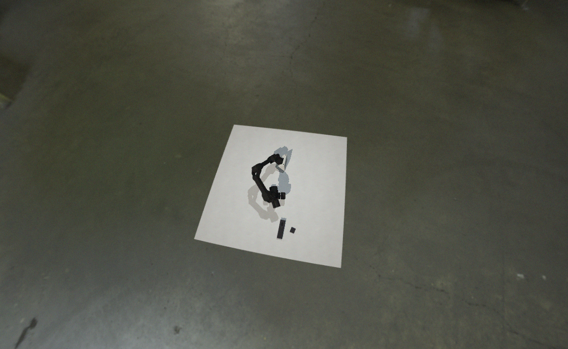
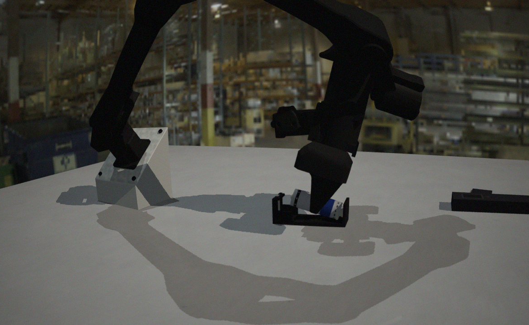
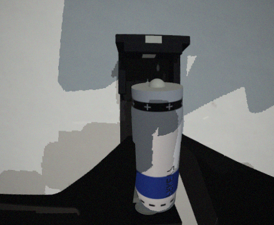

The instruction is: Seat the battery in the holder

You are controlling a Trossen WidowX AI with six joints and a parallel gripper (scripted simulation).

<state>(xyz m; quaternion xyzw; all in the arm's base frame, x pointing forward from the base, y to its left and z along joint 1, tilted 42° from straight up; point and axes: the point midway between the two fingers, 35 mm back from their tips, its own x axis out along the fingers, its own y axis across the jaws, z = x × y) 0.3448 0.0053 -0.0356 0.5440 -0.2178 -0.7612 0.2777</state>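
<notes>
The gripper [image 2: 323,204] is clenched on the battery [image 3: 157,146], its dark fingers pressed against both sides of the white body just above the blue band. The battery lies inside the black holder [image 2: 310,218] but not flat: in the exterior view its blue, minus-marked end sits low against the holder's right end wall, while the grey plus-marked end with the small nub is raised, tilted up toward the left end wall. From the wrist view the nub points at the far end of the holder, where a lip [image 3: 152,42] with a pale tab crosses the top; the nub is short of that lip and not under it. The battery runs in line with the holder's length.

The holder rests on the white worktop [image 2: 96,262] toward its middle. A grey mounting block [image 2: 137,178] carries the arm's base. A long black block [image 2: 493,201] lies well apart, near the right edge.
</notes>
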